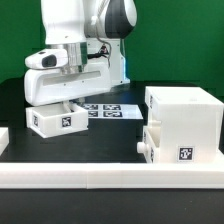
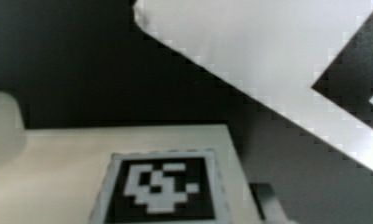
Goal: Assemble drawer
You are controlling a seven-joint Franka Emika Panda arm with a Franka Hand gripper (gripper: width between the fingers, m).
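Note:
The drawer's tall white housing (image 1: 182, 112) stands at the exterior view's right, with one shallow tray (image 1: 176, 150) tucked in low, its tag facing front. The second small tray (image 1: 58, 120) sits at the left, directly under my gripper (image 1: 62, 103). In the wrist view this tray (image 2: 58, 165) and its tag (image 2: 160, 186) fill the near field. One dark finger (image 2: 268, 200) lies against the tray's side; the other is hidden. The jaws look shut on the tray.
The marker board (image 1: 108, 110) lies on the black table behind the tray. A long low white border rail (image 1: 100, 178) runs along the front. A broad white surface (image 2: 254, 60) crosses the wrist view beyond the tray.

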